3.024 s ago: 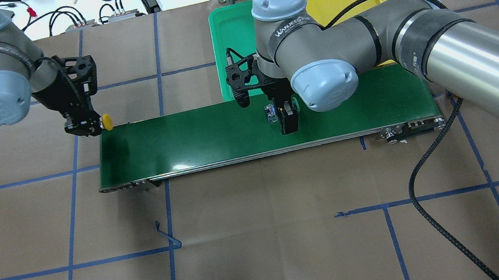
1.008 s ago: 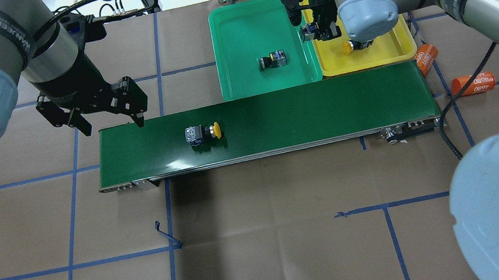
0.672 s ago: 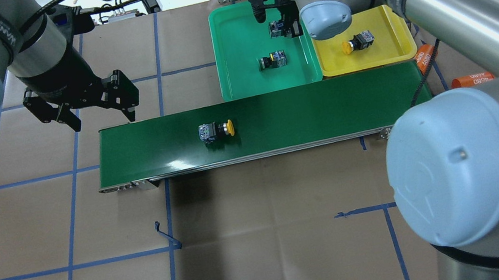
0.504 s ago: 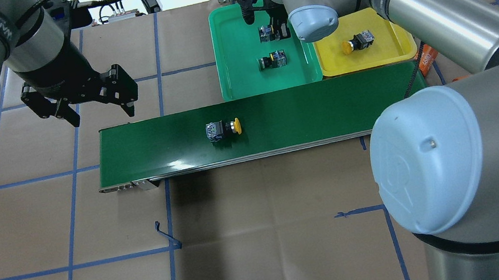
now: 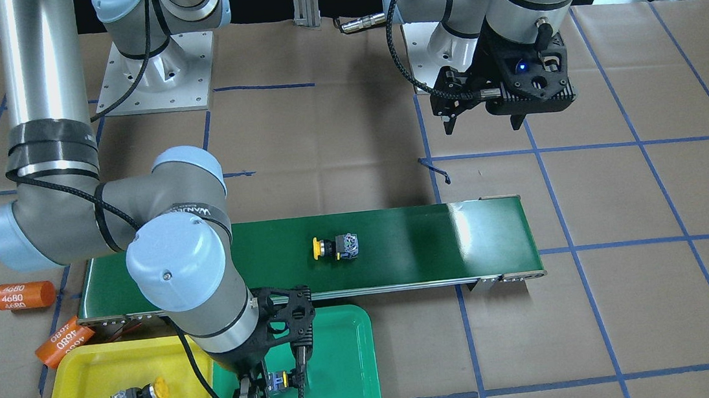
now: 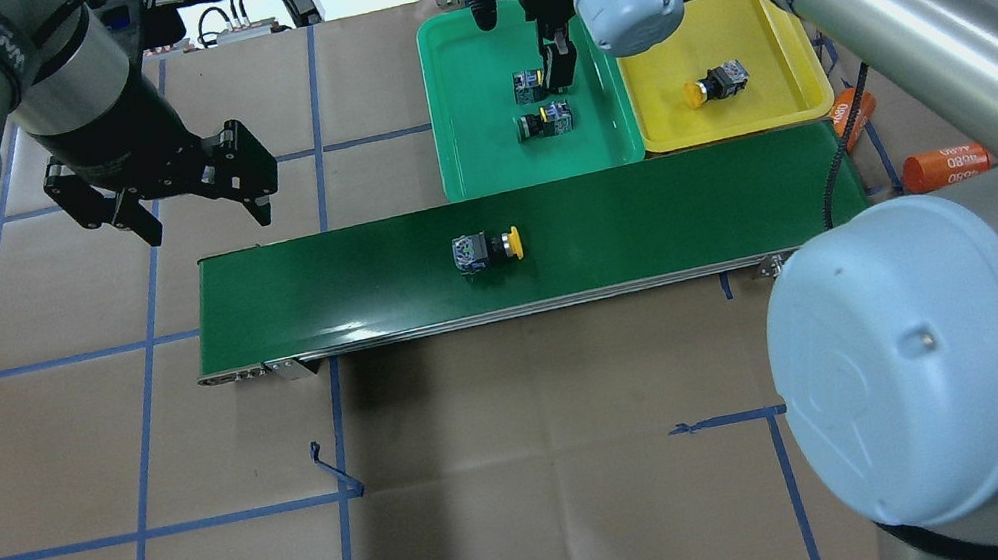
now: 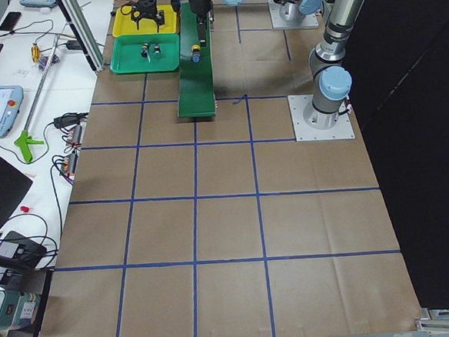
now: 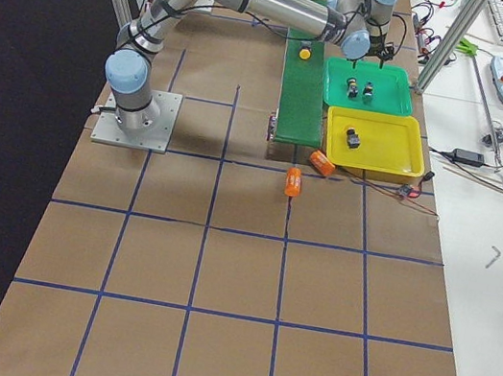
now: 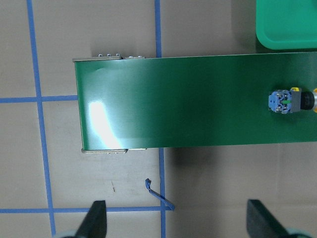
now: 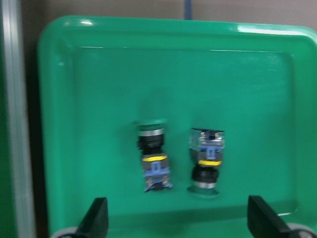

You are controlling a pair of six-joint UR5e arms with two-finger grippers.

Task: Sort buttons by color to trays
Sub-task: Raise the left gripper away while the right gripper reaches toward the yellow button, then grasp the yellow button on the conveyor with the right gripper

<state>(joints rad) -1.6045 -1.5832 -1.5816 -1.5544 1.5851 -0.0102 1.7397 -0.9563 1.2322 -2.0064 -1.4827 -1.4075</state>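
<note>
While left gripper (image 6: 205, 218) and right gripper (image 6: 520, 41) stand wide and empty, a button (image 6: 487, 249) lies on the belt (image 6: 307, 282).
Button axis runs along belt; right gripper, past belt's far edge, is nearer.

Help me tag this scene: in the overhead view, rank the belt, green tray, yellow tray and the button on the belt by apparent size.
1. Belt
2-3. Green tray and yellow tray: look alike; the right arm covers part of both, so unranked.
4. Button on the belt
</note>
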